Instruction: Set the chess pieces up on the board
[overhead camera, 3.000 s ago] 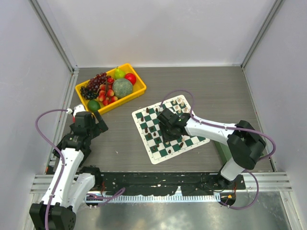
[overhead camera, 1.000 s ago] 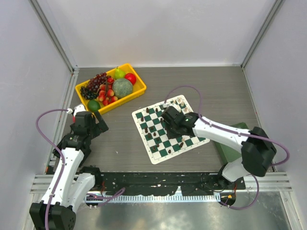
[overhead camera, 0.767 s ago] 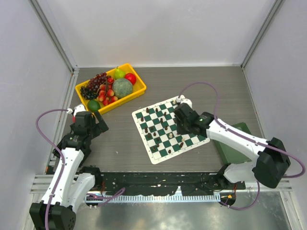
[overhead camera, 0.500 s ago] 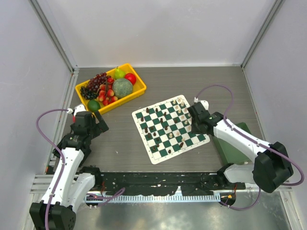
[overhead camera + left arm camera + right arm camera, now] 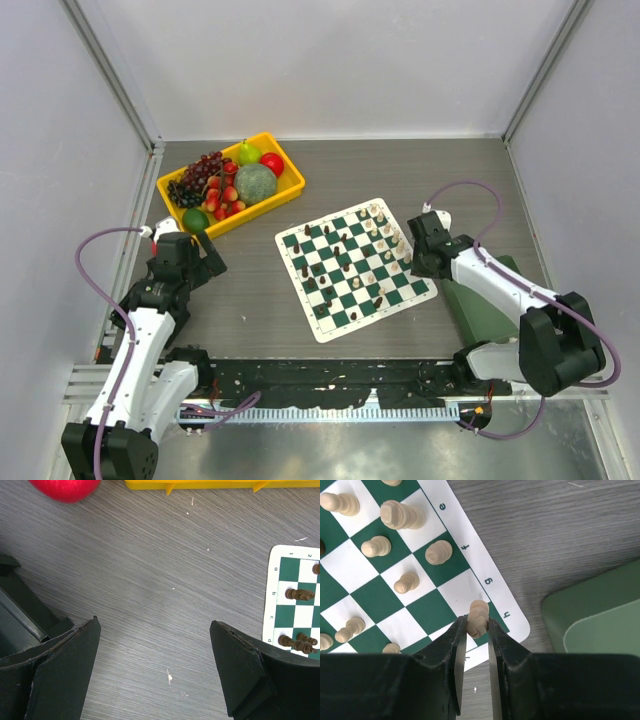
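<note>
Right gripper (image 5: pixel 477 630) is pinched shut on one cream piece (image 5: pixel 479 612), with a finger on each side of it. The piece stands up straight over the corner square of the board (image 5: pixel 472 550), next to the letter h on the white border. This is low in the middle of the right wrist view. I cannot tell if the piece touches the square. More cream pieces (image 5: pixel 400 514) stand on squares in the upper left of that view. A green tray (image 5: pixel 592 617) lies at the right, near the board's corner but not touching it.

From the top, this gripper (image 5: pixel 420 255) is at the right edge of the board (image 5: pixel 331 330), in the middle of the frame. Dark pieces (image 5: pixel 305 271) are mostly on the board's left side and cream ones on its right side.

Left gripper (image 5: pixel 155 660) is wide open with nothing between its fingers (image 5: pixel 65 670). Only the table (image 5: pixel 150 580) is under it. The board's edge (image 5: pixel 273 595) shows at the right of the left wrist view. A red fruit (image 5: pixel 65 485) peeks in at the top left. From the top, the left gripper (image 5: pixel 195 250) is at the left, well apart from the board and near a yellow tray (image 5: pixel 293 186) of fruit in the upper left.
</note>
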`<control>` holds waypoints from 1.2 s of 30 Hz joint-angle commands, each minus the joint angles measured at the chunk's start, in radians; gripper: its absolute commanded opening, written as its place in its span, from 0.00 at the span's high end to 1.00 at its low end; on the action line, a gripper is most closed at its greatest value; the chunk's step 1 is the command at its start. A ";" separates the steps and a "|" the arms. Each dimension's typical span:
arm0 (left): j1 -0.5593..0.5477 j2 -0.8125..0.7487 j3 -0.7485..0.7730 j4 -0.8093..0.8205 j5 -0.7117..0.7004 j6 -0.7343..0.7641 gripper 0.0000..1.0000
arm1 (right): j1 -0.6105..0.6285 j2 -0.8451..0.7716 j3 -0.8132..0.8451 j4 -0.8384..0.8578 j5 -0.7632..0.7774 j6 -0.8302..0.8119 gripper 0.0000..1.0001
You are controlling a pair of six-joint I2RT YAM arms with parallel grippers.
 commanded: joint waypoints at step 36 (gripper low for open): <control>0.005 0.017 0.012 0.033 0.001 -0.001 0.01 | -0.016 0.087 -0.015 0.134 -0.032 -0.008 0.78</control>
